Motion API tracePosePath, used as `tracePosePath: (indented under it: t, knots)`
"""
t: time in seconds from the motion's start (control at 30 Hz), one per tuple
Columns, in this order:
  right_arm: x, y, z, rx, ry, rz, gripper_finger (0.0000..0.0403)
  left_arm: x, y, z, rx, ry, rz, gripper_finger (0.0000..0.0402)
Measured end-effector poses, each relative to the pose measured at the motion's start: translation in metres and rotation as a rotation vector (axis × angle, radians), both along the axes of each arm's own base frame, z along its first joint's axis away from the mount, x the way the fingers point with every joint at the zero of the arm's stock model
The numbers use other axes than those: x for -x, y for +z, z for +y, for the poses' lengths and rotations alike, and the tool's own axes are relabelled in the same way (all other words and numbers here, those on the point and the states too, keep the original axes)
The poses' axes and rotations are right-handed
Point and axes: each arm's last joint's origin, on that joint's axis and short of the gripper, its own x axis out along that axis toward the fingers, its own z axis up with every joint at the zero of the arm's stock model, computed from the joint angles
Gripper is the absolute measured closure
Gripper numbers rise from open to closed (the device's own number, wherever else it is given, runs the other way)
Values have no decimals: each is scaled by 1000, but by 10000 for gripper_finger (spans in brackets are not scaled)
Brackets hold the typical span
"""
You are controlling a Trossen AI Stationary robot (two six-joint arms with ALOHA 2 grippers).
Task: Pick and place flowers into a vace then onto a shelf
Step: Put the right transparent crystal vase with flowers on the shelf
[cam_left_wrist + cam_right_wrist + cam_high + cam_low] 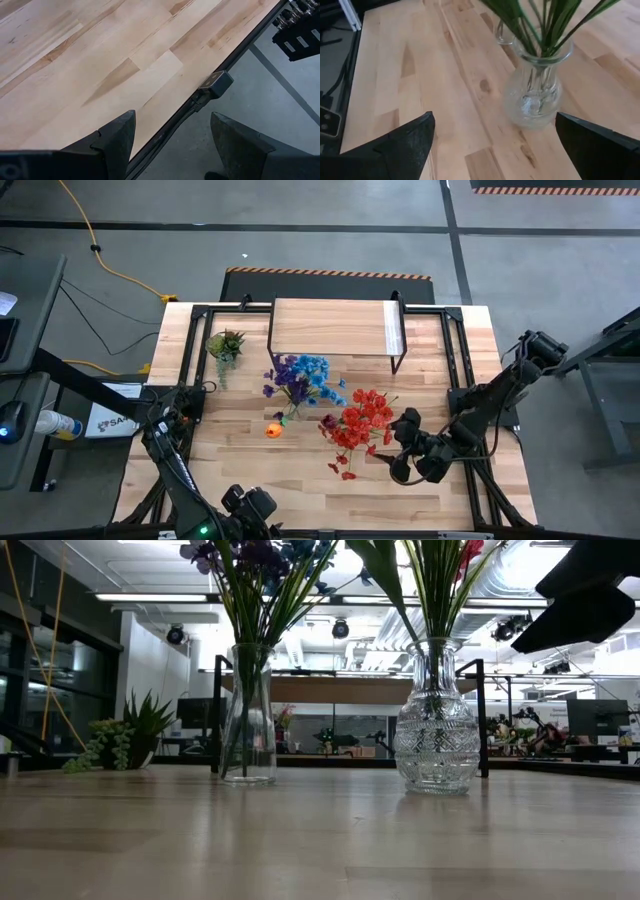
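Note:
Red flowers (pixel 362 423) stand in a round cut-glass vase (pixel 435 730) at mid table. Blue and purple flowers (pixel 300 378) stand in a slim glass vase (pixel 248 715) just to their left and farther back. A single orange bloom (pixel 274 430) hangs over the table near the slim vase. The shelf (pixel 330 330) stands at the table's far edge. My right gripper (pixel 396 446) is open, just right of the red flowers, with the round vase (pixel 532 85) ahead of its fingers. My left gripper (pixel 172 145) is open, well above the table's near edge (pixel 250 505).
A small green spiky plant (pixel 225 345) sits at the far left of the table, left of the shelf. A small black box (pixel 216 82) is fixed to the table's near edge. Bare wood lies between the vases and the near edge.

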Motion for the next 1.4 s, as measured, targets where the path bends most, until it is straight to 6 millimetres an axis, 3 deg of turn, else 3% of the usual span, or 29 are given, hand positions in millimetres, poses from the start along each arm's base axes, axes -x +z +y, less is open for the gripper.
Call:
tracePosePath:
  t: [0.43,0.97,1.4]
  knots:
    - [-1,1,-4,133,-131,-103,6,0,0,0,0,0,0,110]
    - [-24,-44,13,196,-172,-101,7,0,0,0,0,0,0,110]
    - [-42,-49,-6,234,-258,-101,7,1,0,-1,21,-7,29,110]
